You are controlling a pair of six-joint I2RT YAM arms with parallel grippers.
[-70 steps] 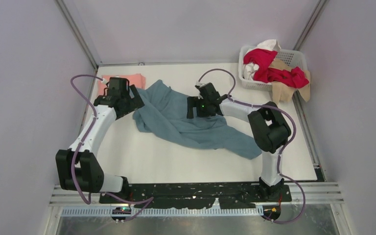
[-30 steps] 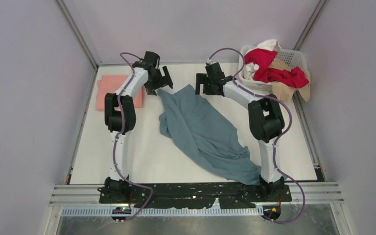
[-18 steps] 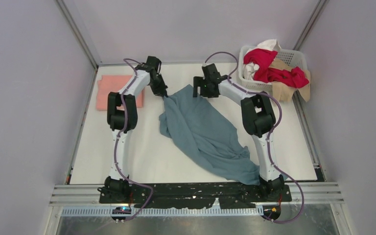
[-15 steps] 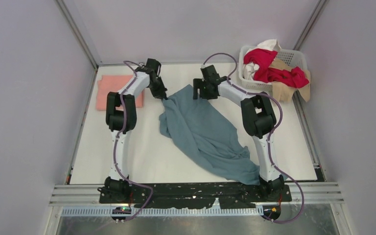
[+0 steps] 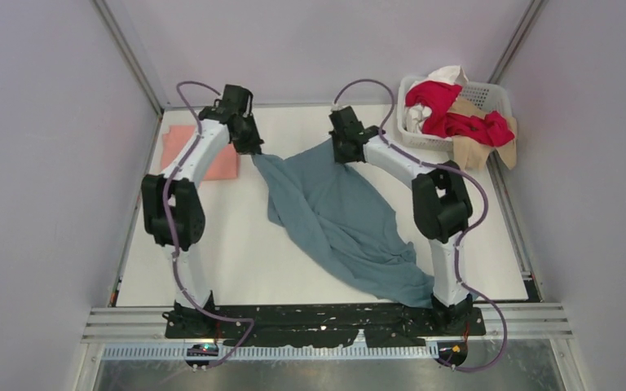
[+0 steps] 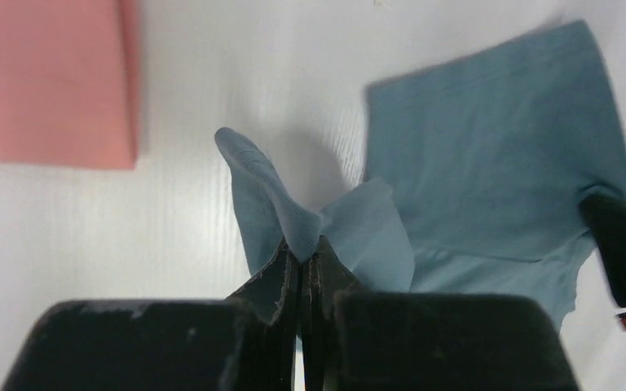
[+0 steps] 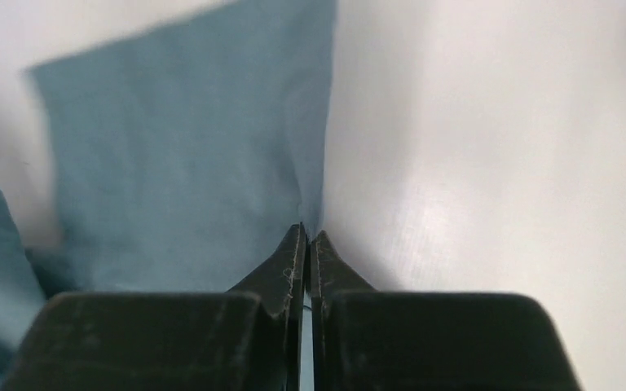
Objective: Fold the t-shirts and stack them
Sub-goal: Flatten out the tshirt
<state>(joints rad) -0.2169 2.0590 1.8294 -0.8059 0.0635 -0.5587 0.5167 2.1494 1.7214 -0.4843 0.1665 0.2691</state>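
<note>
Two tight grips on the blue-grey t-shirt (image 5: 334,212): left claw (image 5: 251,149) near pink t-shirt (image 5: 225,163), right claw (image 5: 344,155) near basket (image 5: 491,92)

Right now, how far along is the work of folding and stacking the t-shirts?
Done: the pink t-shirt lies folded flat at the far left. In hand: the left tool and the right tool are each shut on a far edge of the blue-grey t-shirt, which lies crumpled, not spread. Left: fold it, stack it, then do the heap of t-shirts in the basket.
</note>
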